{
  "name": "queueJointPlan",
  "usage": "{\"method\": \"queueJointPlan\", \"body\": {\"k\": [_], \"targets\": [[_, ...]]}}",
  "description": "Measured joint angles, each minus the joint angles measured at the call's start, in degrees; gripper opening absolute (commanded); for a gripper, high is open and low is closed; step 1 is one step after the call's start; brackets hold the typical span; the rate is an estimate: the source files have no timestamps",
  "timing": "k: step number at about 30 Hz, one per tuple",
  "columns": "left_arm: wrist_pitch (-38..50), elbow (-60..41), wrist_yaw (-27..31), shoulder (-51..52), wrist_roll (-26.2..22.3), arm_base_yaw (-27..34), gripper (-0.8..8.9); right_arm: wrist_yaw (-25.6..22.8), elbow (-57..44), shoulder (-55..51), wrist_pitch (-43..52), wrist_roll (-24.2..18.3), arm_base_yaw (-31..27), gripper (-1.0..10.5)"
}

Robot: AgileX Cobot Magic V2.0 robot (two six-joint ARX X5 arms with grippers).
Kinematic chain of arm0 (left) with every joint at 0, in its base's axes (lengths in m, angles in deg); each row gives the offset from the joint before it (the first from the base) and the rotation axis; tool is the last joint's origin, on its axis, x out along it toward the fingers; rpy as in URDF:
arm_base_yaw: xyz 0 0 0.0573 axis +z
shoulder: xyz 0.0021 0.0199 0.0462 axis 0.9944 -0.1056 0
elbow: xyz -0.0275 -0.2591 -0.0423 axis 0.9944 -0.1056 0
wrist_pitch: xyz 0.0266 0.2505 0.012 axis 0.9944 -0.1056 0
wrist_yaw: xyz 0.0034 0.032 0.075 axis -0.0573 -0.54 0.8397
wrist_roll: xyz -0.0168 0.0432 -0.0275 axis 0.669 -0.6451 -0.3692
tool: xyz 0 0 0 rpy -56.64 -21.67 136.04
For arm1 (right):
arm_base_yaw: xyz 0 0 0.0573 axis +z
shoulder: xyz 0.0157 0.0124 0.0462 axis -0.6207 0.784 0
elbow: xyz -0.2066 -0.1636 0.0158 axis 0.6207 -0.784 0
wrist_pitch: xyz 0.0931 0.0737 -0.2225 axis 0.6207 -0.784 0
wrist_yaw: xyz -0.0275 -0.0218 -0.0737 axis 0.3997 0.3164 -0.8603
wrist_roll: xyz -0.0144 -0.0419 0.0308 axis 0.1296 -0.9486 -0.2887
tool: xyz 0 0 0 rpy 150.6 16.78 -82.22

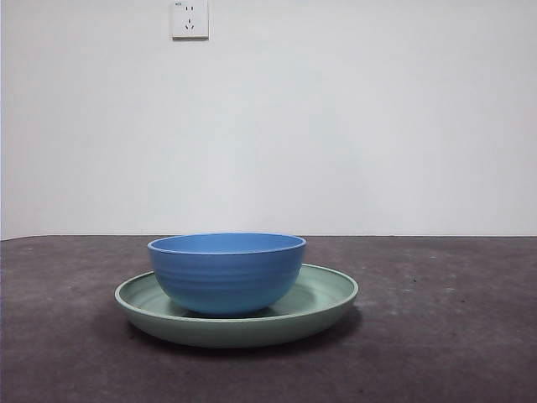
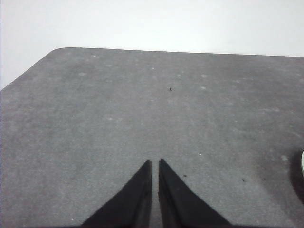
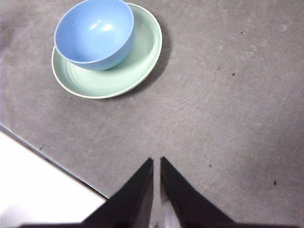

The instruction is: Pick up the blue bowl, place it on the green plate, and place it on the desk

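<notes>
The blue bowl (image 1: pixel 226 273) stands upright inside the green plate (image 1: pixel 327 294), which rests on the desk (image 1: pixel 445 336) at the middle of the front view. In the right wrist view the bowl (image 3: pixel 94 33) sits on the plate (image 3: pixel 118 76), well ahead of my right gripper (image 3: pixel 156 160). That gripper is shut and empty, above bare desk. My left gripper (image 2: pixel 155 162) is shut and empty over bare desk (image 2: pixel 142 109). Only a sliver of the plate's rim (image 2: pixel 302 166) shows at the edge of the left wrist view. Neither gripper shows in the front view.
A white wall with a power socket (image 1: pixel 190 18) stands behind the desk. The desk's near edge (image 3: pixel 52 161) runs close to my right gripper. A rounded desk corner (image 2: pixel 57 51) lies ahead of my left gripper.
</notes>
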Motion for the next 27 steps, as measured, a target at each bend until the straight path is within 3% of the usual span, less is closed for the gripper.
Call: {"method": "queueJointPlan", "body": {"k": [16,19,22,27], "targets": [[-0.02,0.00,0.00,0.00,0.00,0.00,0.24,-0.20,-0.55,-0.28,1.38,0.00,-0.11,0.2],[0.00,0.00,0.02,0.00,0.00,0.00,0.24,1.09,-2.38,-1.97,3.48,0.00,-2.97,0.2],[-0.02,0.00,0.00,0.00,0.00,0.00,0.24,4.92,-8.26,-6.82,12.44,0.20,-8.98,0.2],[0.00,0.00,0.00,0.00,0.00,0.00,0.24,6.23,-26.64,-17.40,43.01,-1.84,-20.39,0.2]]}}
